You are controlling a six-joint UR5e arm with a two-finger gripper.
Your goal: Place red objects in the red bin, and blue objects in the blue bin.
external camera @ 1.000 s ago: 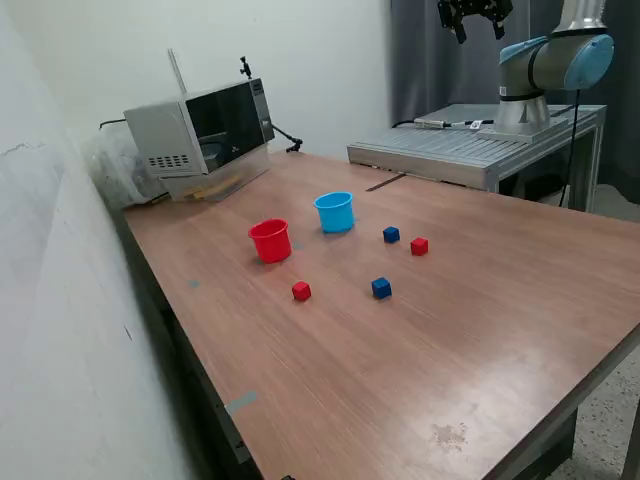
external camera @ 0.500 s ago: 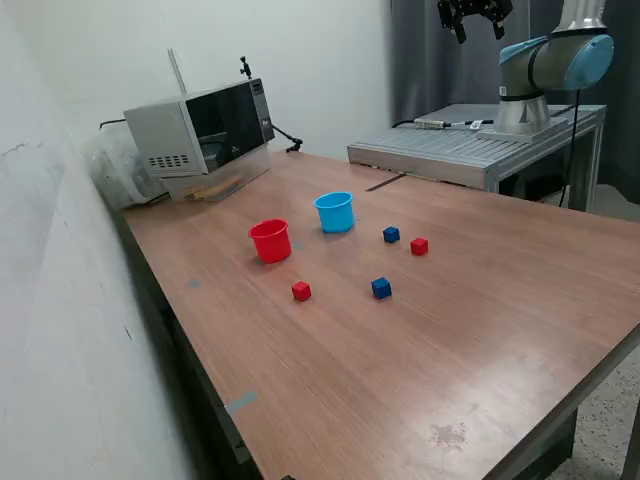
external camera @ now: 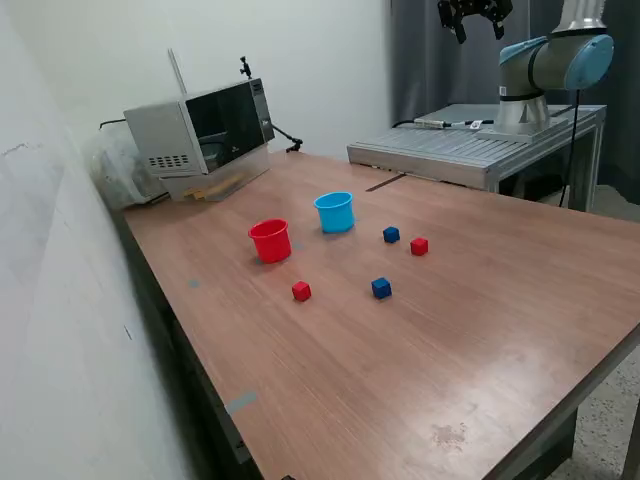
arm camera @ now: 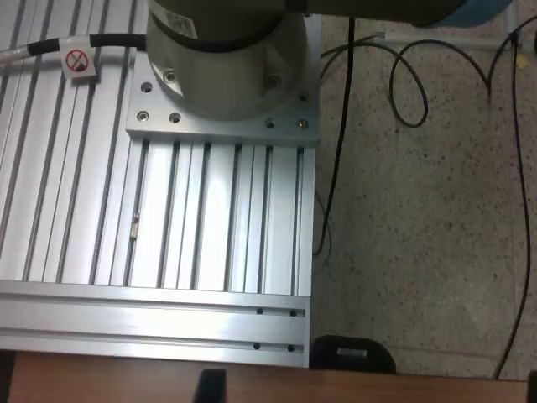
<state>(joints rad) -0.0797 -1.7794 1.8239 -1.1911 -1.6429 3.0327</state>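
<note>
On the wooden table (external camera: 480,300) stand a red cup (external camera: 270,240) and a light blue cup (external camera: 335,211), side by side and upright. One blue cube (external camera: 391,234) and one red cube (external camera: 419,245) lie to the exterior view's right of the blue cup. A second red cube (external camera: 301,290) and a second blue cube (external camera: 381,288) lie nearer the front. My gripper (external camera: 478,30) hangs high above the arm's base, far from all of them, open and empty. The wrist view shows the arm's base (arm camera: 226,50) and the slotted aluminium plate (arm camera: 168,227); no cubes or cups appear there.
A grey microwave (external camera: 200,135) stands at the table's back, at the exterior view's left. The aluminium mounting plate (external camera: 450,150) with the arm base (external camera: 525,100) sits at the back right. A wall runs along the left. Cables (arm camera: 403,92) lie on the floor.
</note>
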